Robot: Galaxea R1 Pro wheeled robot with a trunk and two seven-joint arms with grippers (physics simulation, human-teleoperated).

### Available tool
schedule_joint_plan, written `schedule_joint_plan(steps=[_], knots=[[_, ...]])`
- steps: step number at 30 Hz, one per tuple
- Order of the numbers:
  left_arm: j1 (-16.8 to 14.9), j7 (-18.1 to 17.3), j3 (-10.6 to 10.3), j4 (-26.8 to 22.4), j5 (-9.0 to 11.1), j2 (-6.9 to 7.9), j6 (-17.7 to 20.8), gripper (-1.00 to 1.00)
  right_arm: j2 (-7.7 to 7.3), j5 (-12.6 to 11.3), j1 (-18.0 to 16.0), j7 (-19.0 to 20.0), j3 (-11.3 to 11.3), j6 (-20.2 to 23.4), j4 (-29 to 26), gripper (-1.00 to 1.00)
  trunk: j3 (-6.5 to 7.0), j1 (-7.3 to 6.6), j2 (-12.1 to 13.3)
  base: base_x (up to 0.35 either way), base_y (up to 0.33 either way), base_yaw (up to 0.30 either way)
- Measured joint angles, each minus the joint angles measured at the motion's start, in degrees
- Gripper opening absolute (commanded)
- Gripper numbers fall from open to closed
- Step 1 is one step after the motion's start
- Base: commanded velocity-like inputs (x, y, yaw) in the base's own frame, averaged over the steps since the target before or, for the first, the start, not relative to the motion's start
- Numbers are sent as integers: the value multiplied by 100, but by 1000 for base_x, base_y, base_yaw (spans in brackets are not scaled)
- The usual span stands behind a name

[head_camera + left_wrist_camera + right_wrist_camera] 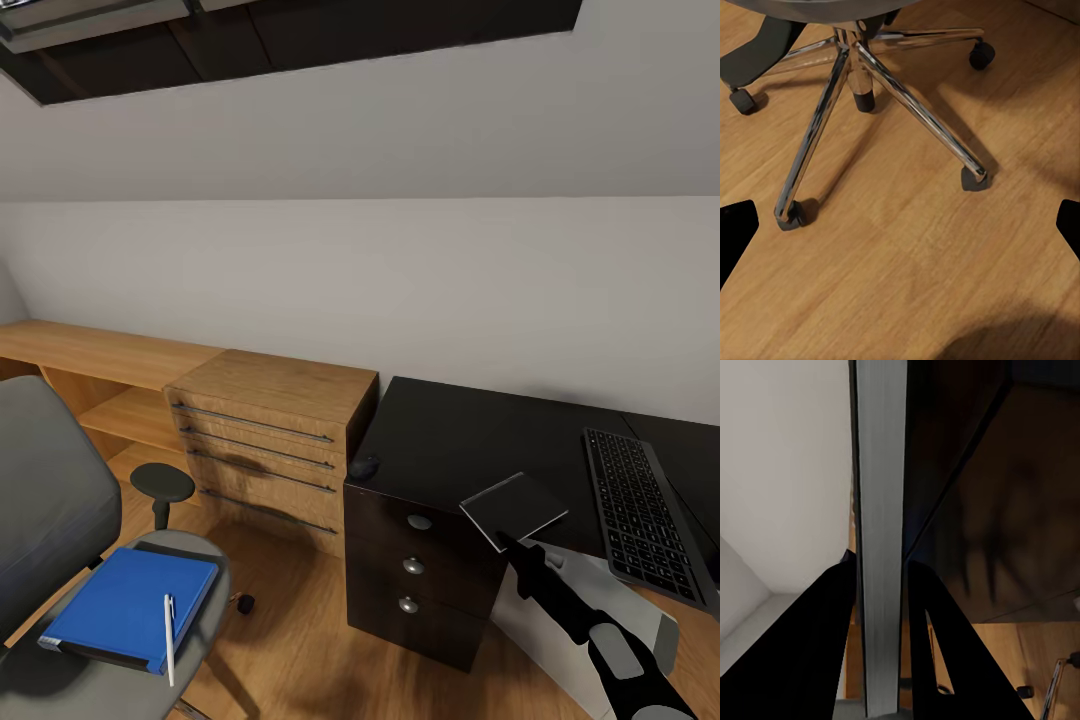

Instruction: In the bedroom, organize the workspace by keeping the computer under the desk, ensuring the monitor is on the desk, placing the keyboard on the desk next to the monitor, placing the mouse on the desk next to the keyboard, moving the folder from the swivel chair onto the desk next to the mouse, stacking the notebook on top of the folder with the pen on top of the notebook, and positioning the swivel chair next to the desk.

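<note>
Right end effector [505, 541] grips notebook [514, 508]; keyboard [645, 515] cut off.

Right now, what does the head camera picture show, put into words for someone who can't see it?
The robot's right pincer holds a thin grey notebook over a black desk, which carries a keyboard and a small mouse. At the left, a blue folder with a white pen lies on a grey swivel chair.

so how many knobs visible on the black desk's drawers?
3, in a vertical row on the desk front: top knob, middle knob, bottom knob. None appear hidden.
</note>
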Motion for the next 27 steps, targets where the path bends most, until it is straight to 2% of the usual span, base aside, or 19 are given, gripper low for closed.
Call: schedule_joint_plan(steps=[27], knots=[[1,1,6,0,1,8,1,100,-8,28,0,100,18,23,-3,-100,0,0,0,0,0,0]])
